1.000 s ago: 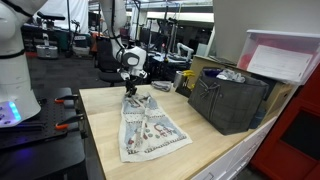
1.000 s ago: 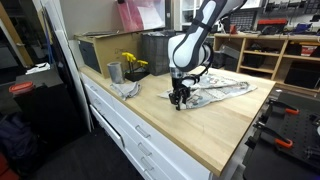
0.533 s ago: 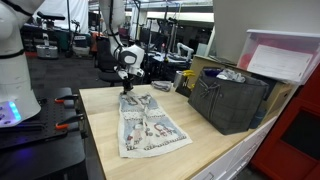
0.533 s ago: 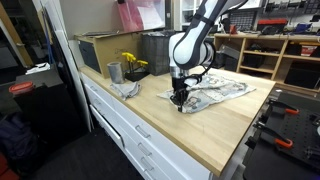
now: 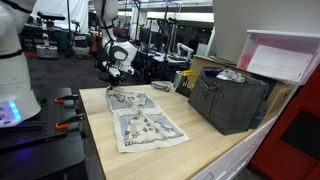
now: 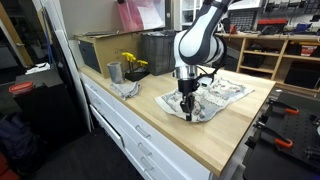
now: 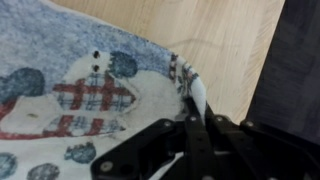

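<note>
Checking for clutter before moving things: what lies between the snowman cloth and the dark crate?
Only bare wooden tabletop, seen in an exterior view; the snowman cloth and dark crate lie apart.

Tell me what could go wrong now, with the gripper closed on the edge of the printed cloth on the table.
1. The gripper pinches only the thin hem of the cloth, so the hem may slip out if it pulls hard.
2. Most of the cloth lies flat on the table; dragging by one corner could fold or bunch it.
3. The fingers are low over the wood and might scrape it.
</note>
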`<state>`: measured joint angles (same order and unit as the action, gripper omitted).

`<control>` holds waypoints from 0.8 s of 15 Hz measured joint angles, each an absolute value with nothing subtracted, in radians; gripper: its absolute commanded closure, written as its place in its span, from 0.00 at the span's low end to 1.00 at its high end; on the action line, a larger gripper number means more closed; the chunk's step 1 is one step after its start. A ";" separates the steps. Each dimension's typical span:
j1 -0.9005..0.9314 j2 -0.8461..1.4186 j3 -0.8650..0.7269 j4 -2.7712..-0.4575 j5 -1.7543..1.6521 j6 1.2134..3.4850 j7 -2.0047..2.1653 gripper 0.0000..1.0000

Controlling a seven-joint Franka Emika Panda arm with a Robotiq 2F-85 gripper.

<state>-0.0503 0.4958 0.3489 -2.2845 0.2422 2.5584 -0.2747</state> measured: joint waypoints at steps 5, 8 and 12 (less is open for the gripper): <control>-0.052 0.443 0.342 -2.291 0.261 2.536 -0.307 0.26; -0.044 0.433 0.300 -2.263 0.261 2.576 -0.285 0.02; -0.010 0.472 0.216 -2.195 0.244 2.701 -0.197 0.00</control>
<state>-0.0095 0.4720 0.2156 -2.1947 0.2441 2.7009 -0.1973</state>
